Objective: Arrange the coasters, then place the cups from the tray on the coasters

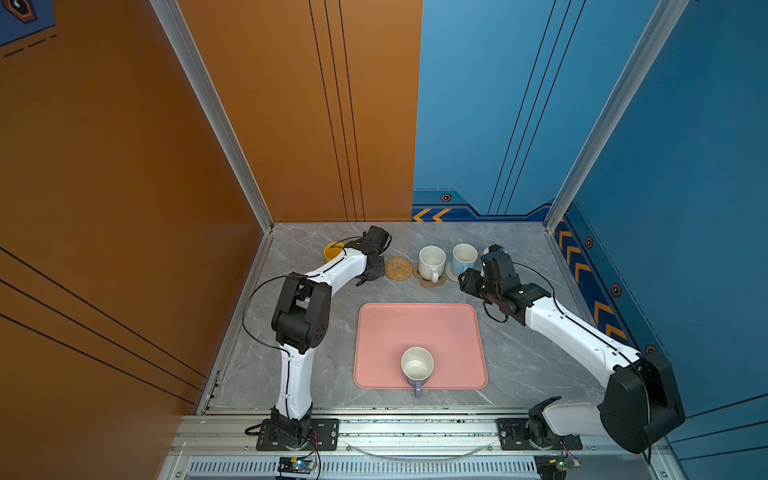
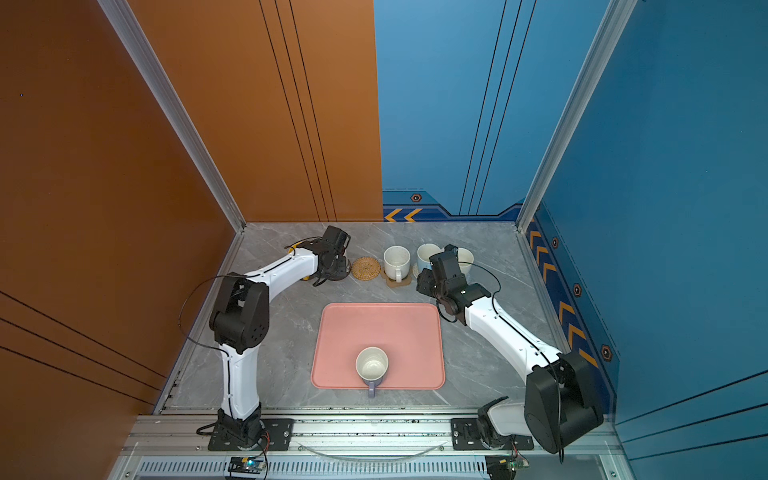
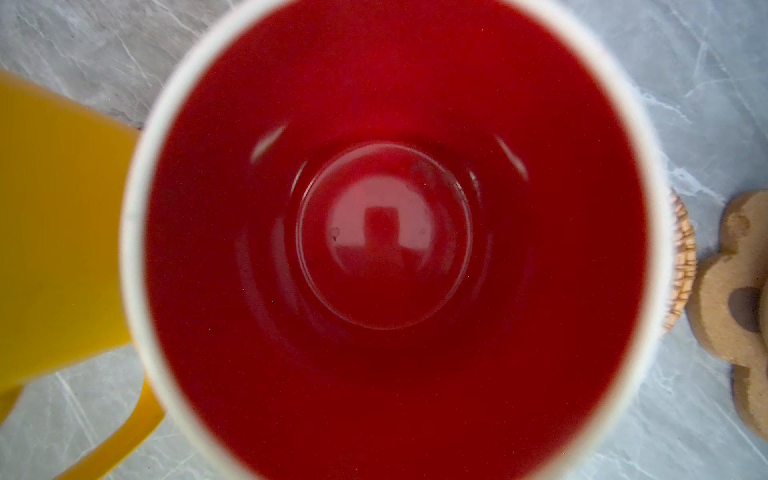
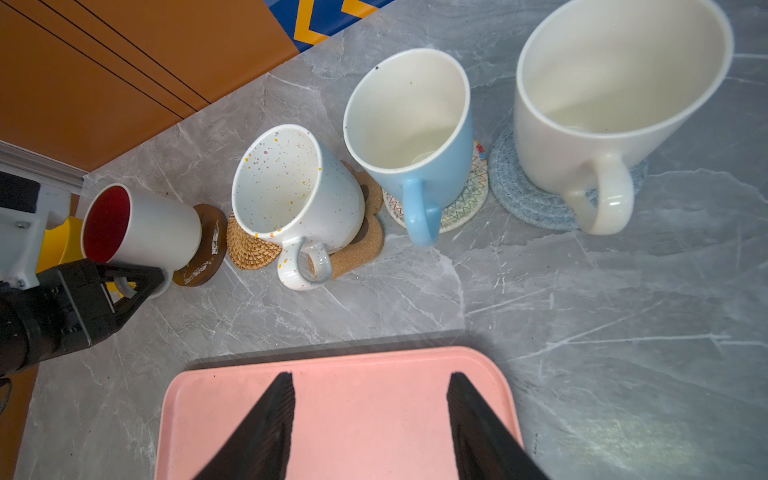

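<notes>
Pinched in the left gripper: the handle of the white cup with red inside, jaws nearly together on it from the tray side. Upright cup, mouth up toward the wrist camera, base at a glossy dark brown disc (set down or just clear of it, hard to tell). Just beside it, on the side away from the other cups, the yellow cup, handle toward the front of the table. Next along the back row, a bare tan woven round coaster. Then the speckled white cup on the paw-shaped brown coaster, the light blue cup on the cream woven coaster with its coloured zigzag stitching, and the plain white cup on the light blue woven coaster; all three upright, handles turned toward the tray. Part open and empty, the right gripper, hanging over the tray's far edge, apart from the cups, dark fingers angled toward the row. On the tray, close to its near rim, the lavender cup, upright, handle out over that rim toward the front. Tray flat on the grey marbled tabletop, long sides running across the table.
</notes>
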`<state>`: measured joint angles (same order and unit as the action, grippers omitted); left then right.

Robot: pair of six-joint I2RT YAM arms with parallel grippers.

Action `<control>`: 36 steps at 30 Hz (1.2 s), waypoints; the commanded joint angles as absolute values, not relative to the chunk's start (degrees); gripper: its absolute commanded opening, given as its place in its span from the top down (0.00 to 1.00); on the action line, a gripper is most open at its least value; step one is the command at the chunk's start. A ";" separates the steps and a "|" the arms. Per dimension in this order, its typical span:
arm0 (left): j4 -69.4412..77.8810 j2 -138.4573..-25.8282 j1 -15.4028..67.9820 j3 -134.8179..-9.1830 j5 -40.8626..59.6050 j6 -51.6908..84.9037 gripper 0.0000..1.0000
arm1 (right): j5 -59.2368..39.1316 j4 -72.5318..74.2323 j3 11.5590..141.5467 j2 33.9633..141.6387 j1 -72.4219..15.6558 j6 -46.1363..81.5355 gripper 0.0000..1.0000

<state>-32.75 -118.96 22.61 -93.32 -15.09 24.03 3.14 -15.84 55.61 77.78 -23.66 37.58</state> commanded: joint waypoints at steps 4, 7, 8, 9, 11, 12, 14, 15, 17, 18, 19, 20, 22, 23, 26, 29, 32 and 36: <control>-31.20 -119.44 21.88 -95.12 -15.19 25.46 1.00 | 2.90 -15.65 54.75 77.35 -23.34 38.47 0.43; -31.22 -119.53 21.73 -94.92 -14.79 25.62 1.00 | 2.76 -15.62 54.80 77.42 -23.20 38.45 0.43; -31.24 -119.53 21.78 -94.84 -14.75 25.60 1.00 | 2.80 -15.64 54.84 77.37 -23.20 38.45 0.42; -31.23 -119.54 21.75 -94.76 -14.61 25.63 1.00 | 2.84 -15.67 54.84 77.48 -23.20 38.48 0.43; -31.20 -119.55 21.79 -94.70 -14.50 25.64 1.00 | 2.75 -15.57 54.85 77.56 -23.20 38.50 0.42; -31.20 -119.53 21.77 -94.61 -14.51 25.62 1.00 | 2.73 -15.59 54.84 77.55 -23.27 38.42 0.42; -31.20 -119.55 21.76 -94.47 -14.56 25.68 1.00 | 2.66 -15.58 54.84 77.65 -23.20 38.49 0.42; -31.20 -119.53 21.81 -94.33 -14.54 25.80 1.00 | 2.70 -15.64 54.93 77.66 -23.20 38.47 0.43; -31.21 -119.53 21.75 -94.18 -14.43 25.91 1.00 | 2.70 -15.57 54.93 77.64 -23.20 38.45 0.42; -31.20 -119.60 21.71 -94.13 -14.41 26.03 1.00 | 2.70 -15.58 54.93 77.65 -23.20 38.43 0.42; -31.19 -119.66 21.75 -94.05 -14.28 26.10 1.00 | 2.70 -15.49 54.95 77.65 -23.23 38.48 0.43; -31.29 -119.66 21.77 -94.04 -14.20 26.19 1.00 | 2.66 -15.52 55.00 77.67 -23.23 38.46 0.43; -31.30 -119.71 21.77 -93.96 -13.94 26.19 1.00 | 2.54 -15.47 55.02 77.59 -23.25 38.46 0.42; -31.34 -119.71 21.74 -93.80 -13.85 26.19 1.00 | 2.55 -15.47 55.01 77.58 -23.20 38.47 0.42; -31.30 -119.71 21.74 -93.44 -13.81 26.18 1.00 | 2.58 -15.50 54.93 77.51 -23.20 38.49 0.43; -31.29 -119.80 21.77 -93.19 -13.63 26.23 1.00 | 2.55 -15.47 54.93 77.52 -23.23 38.52 0.42; -31.35 -120.11 21.73 -93.08 -13.11 26.54 1.00 | 2.48 -15.47 54.92 77.48 -23.26 38.54 0.42; -31.71 -120.41 21.75 -93.24 -12.86 26.75 1.00 | 2.39 -15.54 54.91 77.29 -23.20 38.43 0.42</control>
<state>-32.75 -119.94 22.17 -92.82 -13.15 25.98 3.09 -15.84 55.61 77.78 -23.55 37.58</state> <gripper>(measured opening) 0.172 0.575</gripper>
